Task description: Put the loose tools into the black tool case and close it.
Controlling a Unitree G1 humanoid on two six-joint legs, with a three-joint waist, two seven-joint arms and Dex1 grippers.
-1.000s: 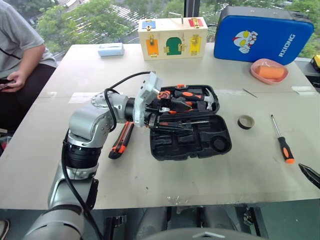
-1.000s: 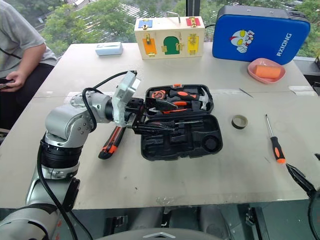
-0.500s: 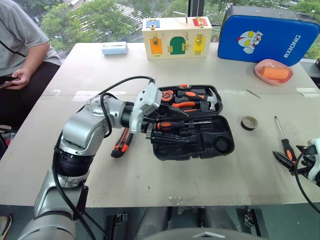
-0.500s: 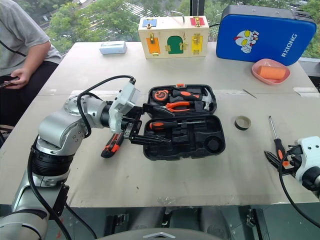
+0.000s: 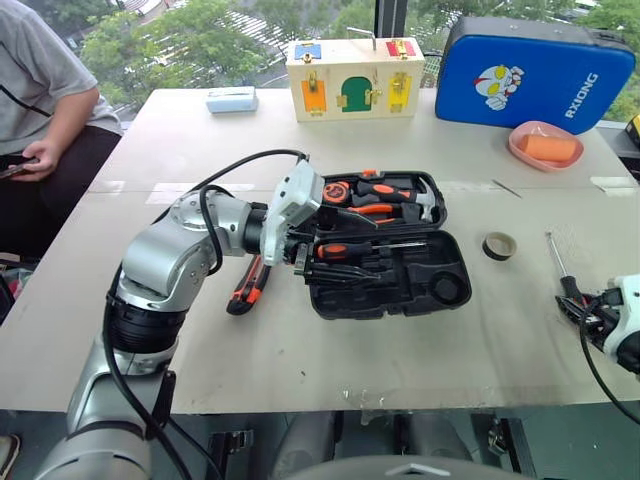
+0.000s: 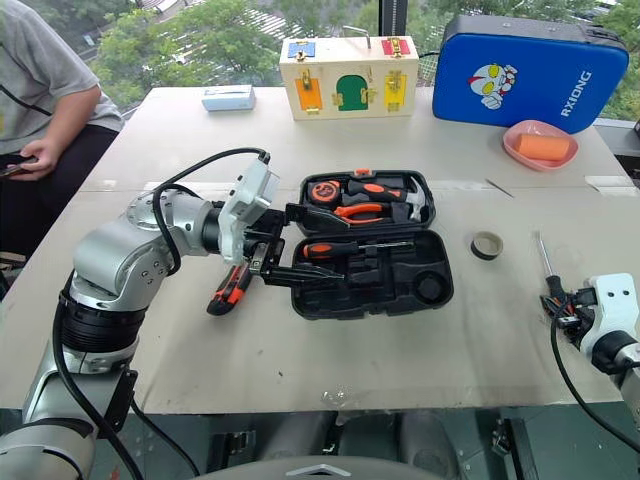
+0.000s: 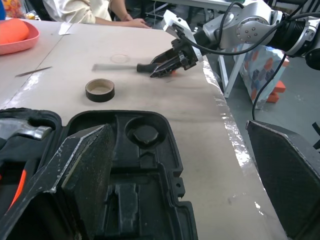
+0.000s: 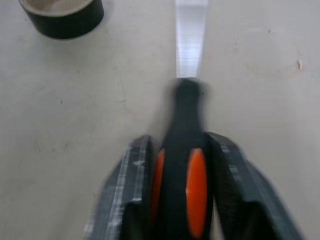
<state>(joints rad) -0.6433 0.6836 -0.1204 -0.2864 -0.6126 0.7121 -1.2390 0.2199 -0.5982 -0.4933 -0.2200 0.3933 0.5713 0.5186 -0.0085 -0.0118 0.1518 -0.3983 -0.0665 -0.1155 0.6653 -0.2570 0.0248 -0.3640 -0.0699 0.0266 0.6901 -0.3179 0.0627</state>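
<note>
The black tool case (image 5: 440, 290) lies open at the table's middle, with a black-and-orange screwdriver (image 5: 350, 248) in its near half. My left gripper (image 5: 345, 245) hovers over the case's left end, open wide and empty; its fingers (image 7: 80, 170) frame the moulded recesses. An orange-and-black utility knife (image 5: 247, 285) lies left of the case, under that arm. The dark tape roll (image 5: 498, 246) sits right of the case. Near the right front edge my right gripper (image 8: 182, 145) is shut on the handle of the other long screwdriver (image 8: 190, 35), which lies on the table.
A hammer and orange-handled pliers fill the case's far half (image 5: 385, 195). At the back stand a wooden latch box (image 5: 350, 80), a blue padded case (image 5: 535, 75), a pink dish (image 5: 545, 145) and a small white box (image 5: 230, 100). A person (image 5: 40, 100) sits at the far left.
My right gripper came in from the lower right, reached the screwdriver's handle and shut on it. The left gripper stayed open over the case.
</note>
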